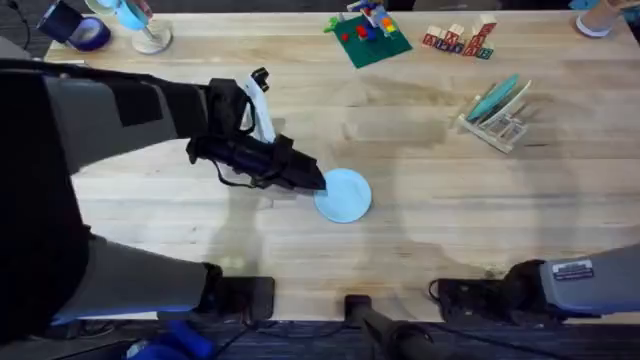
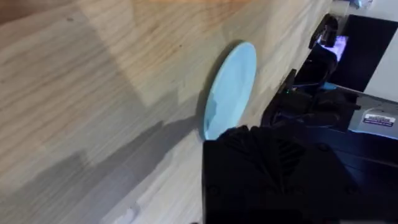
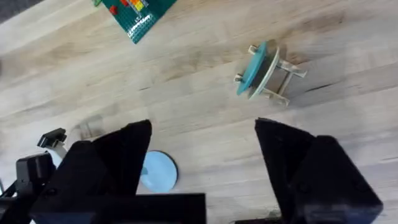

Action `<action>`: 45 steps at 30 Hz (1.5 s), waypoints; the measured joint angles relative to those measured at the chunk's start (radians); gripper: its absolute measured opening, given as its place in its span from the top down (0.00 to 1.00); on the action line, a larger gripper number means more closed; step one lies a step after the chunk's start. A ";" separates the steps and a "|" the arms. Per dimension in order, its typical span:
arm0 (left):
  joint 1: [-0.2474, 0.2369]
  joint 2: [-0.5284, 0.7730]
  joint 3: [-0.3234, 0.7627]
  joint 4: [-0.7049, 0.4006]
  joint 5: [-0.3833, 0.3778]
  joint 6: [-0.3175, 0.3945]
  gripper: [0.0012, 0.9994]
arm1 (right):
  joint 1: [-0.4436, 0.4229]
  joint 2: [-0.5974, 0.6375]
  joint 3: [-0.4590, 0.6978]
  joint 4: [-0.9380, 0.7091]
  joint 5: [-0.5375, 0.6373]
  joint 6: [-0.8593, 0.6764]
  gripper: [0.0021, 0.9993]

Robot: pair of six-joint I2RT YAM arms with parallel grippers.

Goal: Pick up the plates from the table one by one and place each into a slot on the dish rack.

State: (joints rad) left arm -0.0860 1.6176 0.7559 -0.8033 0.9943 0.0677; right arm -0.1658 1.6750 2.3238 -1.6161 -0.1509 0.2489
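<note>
**Left arm reaches the blue plate**

A light blue plate (image 1: 344,194) lies flat on the wooden table (image 1: 420,230), near the middle. The left gripper (image 1: 312,181) is low over the table, and its tip is right at the edge of this plate on the left side. In the left wrist view the blue plate (image 2: 231,87) sits just past the dark black fingers (image 2: 261,162). These fingers are closed, but I cannot tell if they have hold of the plate.

The dish rack (image 1: 497,118) stands far off toward the right back part of the table. It is a small pale wooden rack with pegs. A teal plate (image 1: 492,98) stands on its edge in the rack, leaning a little. A pale plate (image 3: 271,67) seems to stand just behind it in the right wrist view. The rack is well apart from the blue plate.

The right gripper (image 3: 202,168) is back near its base at the lower right of the table. Its two black fingers (image 3: 118,155) are spread wide and hold nothing. Between them, farther off, you can see the blue plate (image 3: 157,170).

A green brick plate with colored bricks (image 1: 368,30) sits at the back of the table. Some wooden letter blocks (image 1: 460,40) are next to it.
</note>
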 joint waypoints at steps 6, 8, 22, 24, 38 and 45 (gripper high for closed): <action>0.000 0.000 0.000 0.008 0.000 0.000 0.96 | 0.000 0.000 0.000 0.000 0.000 0.000 0.00; 0.000 0.000 0.000 0.008 0.000 0.000 0.96 | 0.000 0.000 0.000 0.000 0.000 0.000 0.00; -0.033 0.000 0.000 0.036 -0.077 -0.012 0.96 | 0.000 0.000 0.000 0.000 0.000 0.000 0.00; -0.046 0.000 0.000 0.053 -0.090 -0.022 0.96 | 0.000 0.000 0.000 0.000 0.000 0.000 0.00; -0.064 0.149 0.012 0.108 -0.033 -0.060 0.96 | 0.000 0.000 0.000 0.000 0.000 0.000 0.00; -0.067 0.175 0.023 0.107 -0.006 -0.045 0.96 | 0.000 0.000 0.000 0.000 0.000 0.000 0.00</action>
State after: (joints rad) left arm -0.1528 1.7924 0.7794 -0.6968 0.9882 0.0227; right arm -0.1658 1.6751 2.3238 -1.6163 -0.1509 0.2489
